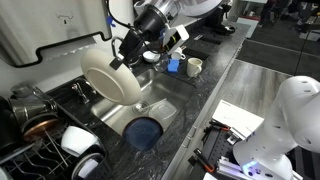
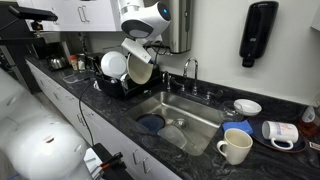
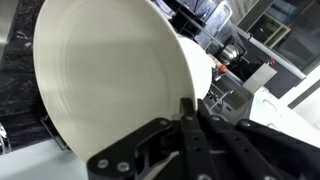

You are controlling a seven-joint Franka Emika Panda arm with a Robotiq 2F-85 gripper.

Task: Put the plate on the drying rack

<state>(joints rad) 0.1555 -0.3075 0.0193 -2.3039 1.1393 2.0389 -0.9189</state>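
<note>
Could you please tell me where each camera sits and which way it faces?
In an exterior view, the camera sits high, looking down the counter at the sink and drying rack; the gripper shows.
In an exterior view, it sits low by a mug, facing across the sink to the rack; arm overhead.
Wrist view: close against the plate; black fingers show.
All three share the plate.

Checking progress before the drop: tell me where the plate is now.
The plate hangs tilted on edge, clamped in the jaws, in the air above the sink's edge. In an exterior view it is right beside the drying rack, not yet in it.
</note>
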